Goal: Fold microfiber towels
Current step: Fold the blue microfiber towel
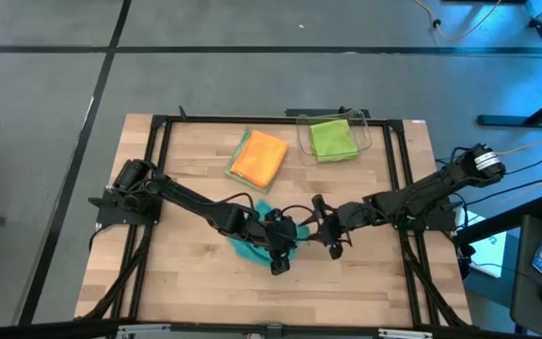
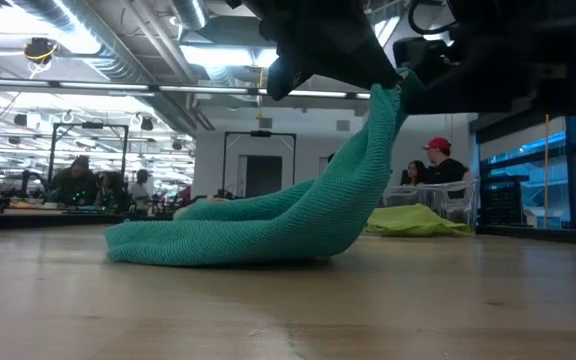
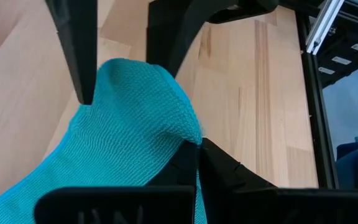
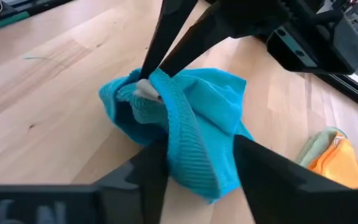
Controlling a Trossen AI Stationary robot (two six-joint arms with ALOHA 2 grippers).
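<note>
Near the middle of the table (image 1: 205,273), toward its front edge, the left gripper (image 1: 280,252) pinches the teal towel (image 2: 268,225) up, while the right gripper (image 1: 332,237) has fingers spread around the same towel.

Ribbed, matt teal cloth towel (image 2: 268,225), smooth pale wooden table (image 1: 196,273), clear glossy plastic bin (image 1: 370,137)

Teal towel (image 1: 249,247), fine knit weave, on pale wood table (image 1: 196,160). Orange towel (image 1: 261,156) over sage one (image 1: 234,160). Lime towel (image 1: 332,138) in clear bin (image 1: 365,128).
</note>
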